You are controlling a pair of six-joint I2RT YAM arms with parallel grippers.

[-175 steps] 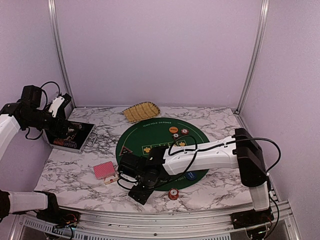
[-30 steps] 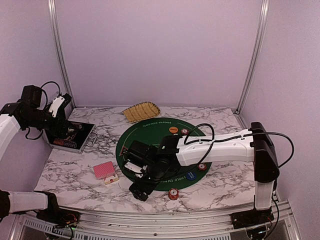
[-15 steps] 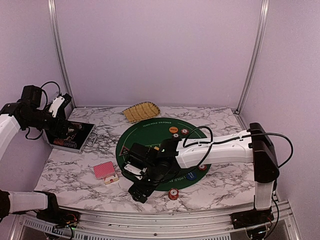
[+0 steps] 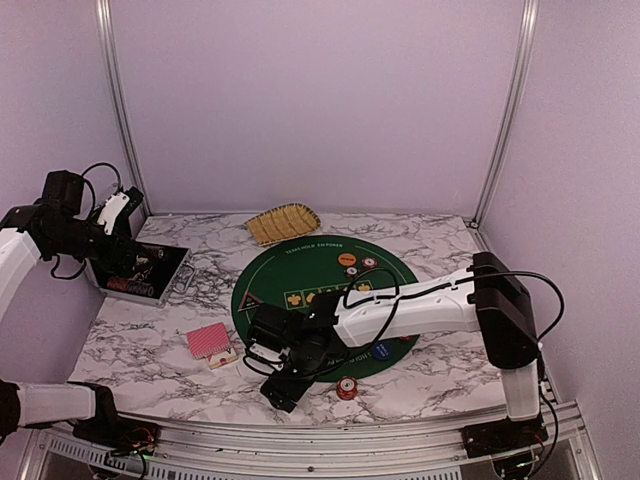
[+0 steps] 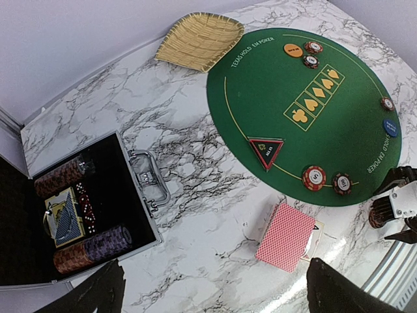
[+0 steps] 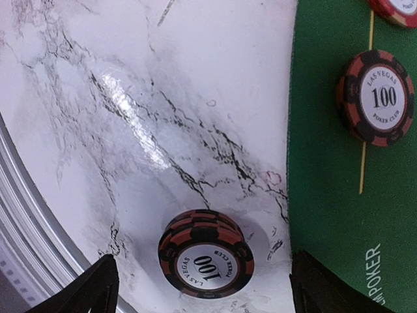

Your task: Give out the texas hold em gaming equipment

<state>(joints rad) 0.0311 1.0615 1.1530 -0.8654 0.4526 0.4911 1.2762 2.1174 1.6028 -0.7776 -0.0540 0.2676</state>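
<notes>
**Right gripper** (image 6: 202, 261): drawn slightly nearer the surface's near edge than a moment ago. Jaws are spread wide and nothing is held. The chip stack (image 4: 346, 386) is framed between them, on marble just off the green mat (image 4: 280, 270). A pick is judged imminent.

**Left gripper** (image 5: 215, 262): wide open and empty.

**Black case** (image 5: 111, 173), left edge: open, with chip rolls, cards and dice stored inside.

**Basket** (image 5: 199, 39), far edge: nothing is seen in it.
</notes>
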